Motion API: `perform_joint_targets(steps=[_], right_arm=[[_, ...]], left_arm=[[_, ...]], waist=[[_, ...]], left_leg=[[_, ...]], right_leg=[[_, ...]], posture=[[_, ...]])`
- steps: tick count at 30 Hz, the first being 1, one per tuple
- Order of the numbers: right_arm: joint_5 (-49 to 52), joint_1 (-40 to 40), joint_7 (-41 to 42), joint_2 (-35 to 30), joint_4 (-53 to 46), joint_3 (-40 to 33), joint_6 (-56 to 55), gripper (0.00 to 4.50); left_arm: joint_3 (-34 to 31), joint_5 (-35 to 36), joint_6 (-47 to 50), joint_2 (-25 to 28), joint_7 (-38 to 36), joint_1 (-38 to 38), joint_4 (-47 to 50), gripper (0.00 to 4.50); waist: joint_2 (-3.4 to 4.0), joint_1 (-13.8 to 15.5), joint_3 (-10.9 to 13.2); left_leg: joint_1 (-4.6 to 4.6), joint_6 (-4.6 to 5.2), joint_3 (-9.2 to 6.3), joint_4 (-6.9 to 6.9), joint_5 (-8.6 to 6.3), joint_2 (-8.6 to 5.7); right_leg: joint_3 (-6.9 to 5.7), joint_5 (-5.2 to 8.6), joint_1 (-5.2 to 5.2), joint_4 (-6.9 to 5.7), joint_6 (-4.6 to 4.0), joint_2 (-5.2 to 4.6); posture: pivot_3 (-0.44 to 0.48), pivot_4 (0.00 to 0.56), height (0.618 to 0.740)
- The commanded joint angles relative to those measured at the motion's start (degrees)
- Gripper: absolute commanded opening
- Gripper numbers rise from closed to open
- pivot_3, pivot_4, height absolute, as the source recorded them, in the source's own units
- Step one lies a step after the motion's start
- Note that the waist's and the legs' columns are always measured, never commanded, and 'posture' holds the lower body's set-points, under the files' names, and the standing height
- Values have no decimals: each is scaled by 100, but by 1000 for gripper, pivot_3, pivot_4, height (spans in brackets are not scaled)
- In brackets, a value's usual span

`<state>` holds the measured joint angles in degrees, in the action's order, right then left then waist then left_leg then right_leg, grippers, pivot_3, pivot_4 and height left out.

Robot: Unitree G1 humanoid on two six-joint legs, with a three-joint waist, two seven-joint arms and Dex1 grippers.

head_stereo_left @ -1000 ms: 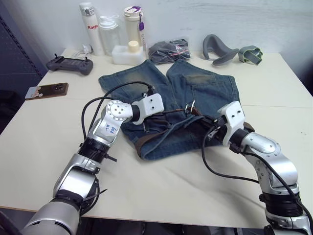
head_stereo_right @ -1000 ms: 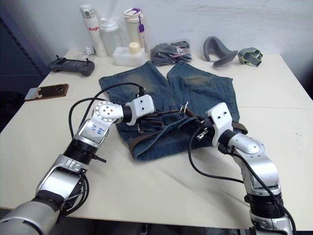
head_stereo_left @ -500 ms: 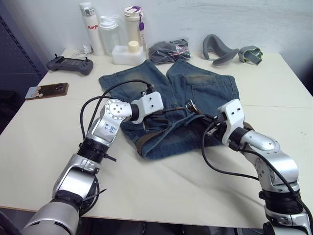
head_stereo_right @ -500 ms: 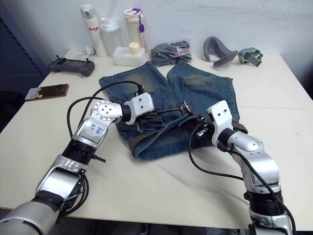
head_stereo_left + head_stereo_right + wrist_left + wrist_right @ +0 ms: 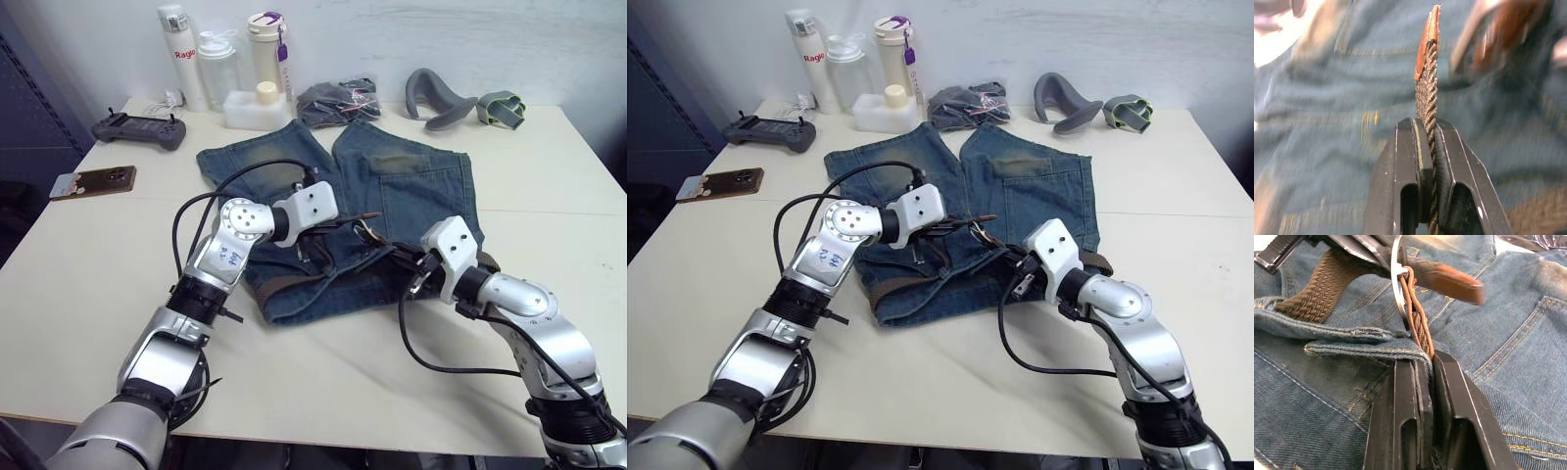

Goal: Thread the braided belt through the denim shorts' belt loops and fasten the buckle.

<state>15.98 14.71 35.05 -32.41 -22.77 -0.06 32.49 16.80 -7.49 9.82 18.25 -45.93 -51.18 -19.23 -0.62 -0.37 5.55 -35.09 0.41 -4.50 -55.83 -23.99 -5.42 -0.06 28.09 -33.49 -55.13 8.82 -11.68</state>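
Denim shorts [image 5: 392, 196] lie flat on the pale bench [image 5: 88, 255], waistband nearest, braided belt [image 5: 1317, 291] already running along it. Right pincer [image 5: 1422, 367] is clamped on the belt right behind the silver buckle [image 5: 1397, 269]. Left pincer [image 5: 1431, 129] is clamped on the woven strap just short of its smooth brown tip [image 5: 1426, 44]. Since half a second ago the two ends have come closer and the tip now passes beside the buckle, outside its frame. Bottles [image 5: 220, 59] stand at the back.
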Motion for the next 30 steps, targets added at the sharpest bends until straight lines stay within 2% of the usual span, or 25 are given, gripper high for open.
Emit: perform_joint_targets(steps=[1, 9, 20, 30], right_arm=[[77, 52, -432, 195, -9, -383, 169, 64], [743, 139, -817, 668, 78, -950, 844, 64], [844, 405, -807, 594, 38, -859, 952, 64], [632, 232, -481, 340, -282, -473, 630, 64]], left_arm=[[-163, 3, -61, 71, 119, -210, -144, 0], [-511, 130, 333, 333, 323, -3, 68, 0], [-263, 180, 720, 26, 193, 346, 815, 0], [-199, 149, 645, -110, 235, 169, 591, 0]], waist=[[0, -8, 0], [0, 15, -1], [0, 7, -1], [0, 7, -1]], left_leg=[[1, -2, 0, 0, 1, 1], [0, -4, -10, 2, 4, -4], [0, -5, -18, 4, 6, -12], [0, -8, -17, 11, 12, -13]], right_leg=[[0, 0, 0, -1, 0, 0], [0, 0, -1, -5, 0, 2], [5, 0, 2, -8, -1, 2], [6, 0, 2, -4, -1, 2]], posture=[[0, 150, 631], [0, 150, 631], [0, 150, 631], [0, 150, 631]])
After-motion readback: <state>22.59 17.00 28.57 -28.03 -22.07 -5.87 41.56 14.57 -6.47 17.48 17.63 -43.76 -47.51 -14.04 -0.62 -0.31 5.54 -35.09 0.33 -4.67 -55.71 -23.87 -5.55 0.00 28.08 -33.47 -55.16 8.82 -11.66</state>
